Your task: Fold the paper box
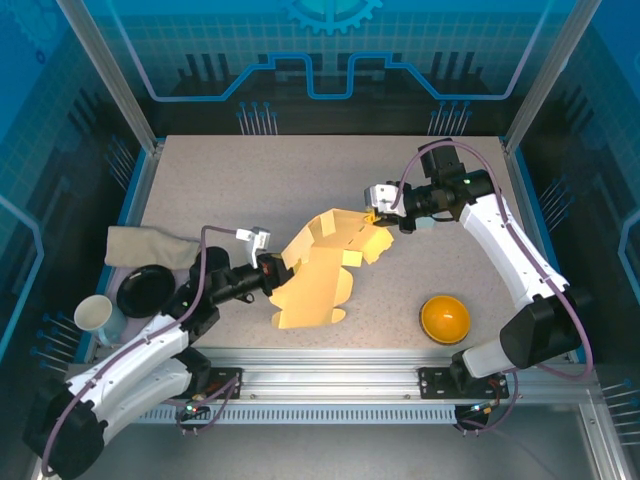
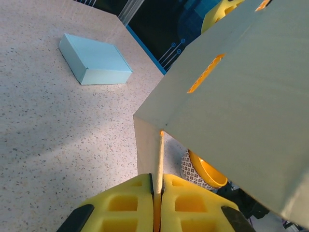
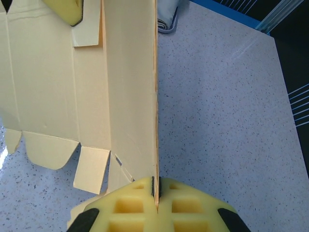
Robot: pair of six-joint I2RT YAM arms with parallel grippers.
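Speckled grey tabletop (image 1: 200, 180) inside a blue-lit, glass-walled cell. Between the two sets of jaws, over the middle of the surface, a pale yellow die-cut paper box (image 1: 320, 270), held up off the table.

Left gripper (image 1: 272, 272) clenched on the left edge of the box. From the left wrist, yellow foam pads (image 2: 130, 203) pressed together on a thin upright flap (image 2: 147, 150), with a broad slotted panel (image 2: 241, 121) of the same box leaning overhead, right of the jaws.

Right gripper (image 1: 378, 215) clenched on the far right edge. From the right wrist, its own yellow pads (image 3: 183, 208) pinching the rim of an upright panel (image 3: 130, 96), the rest of the sheet spread to the left of the jaws, small tabs (image 3: 91, 169) pointing back toward the wrist, bare table to the right.

Ahead and to the left of the left jaws, well apart, a small light blue rectangular block (image 2: 94, 60) lying flat. To the right of the left jaws, under the raised panel, a round orange bowl (image 1: 445, 318).

Behind the left jaws, at the table's left edge, a black round dish (image 1: 145, 288), a pale mug (image 1: 97, 315) and a folded beige cloth (image 1: 140, 247), close together.
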